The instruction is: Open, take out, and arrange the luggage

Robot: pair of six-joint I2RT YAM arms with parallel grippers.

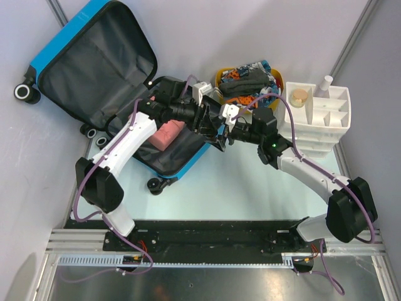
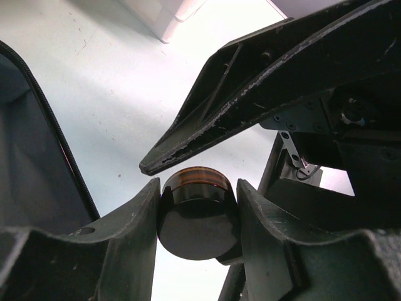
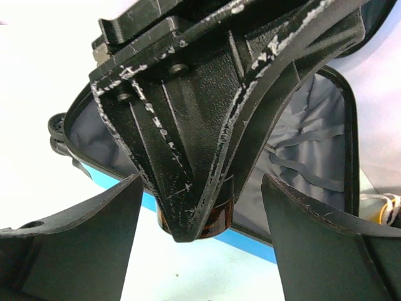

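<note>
**A:** What has the left gripper [image 2: 197, 188] got?

**B:** It's clamped on a small dark jar [image 2: 198, 229]. The right gripper [image 3: 200, 188] is spread wide either side of it, by the luggage's [image 1: 106, 69] 4 o'clock rim.

**A:** And the luggage?

**B:** Lying open at the table's [image 1: 250, 194] 10 o'clock. The shell looks stiff and slick, probably light, and unlikely to roll, so I'd grip the zipper rim. Wheels face 8 o'clock, long axis towards 2.
</note>
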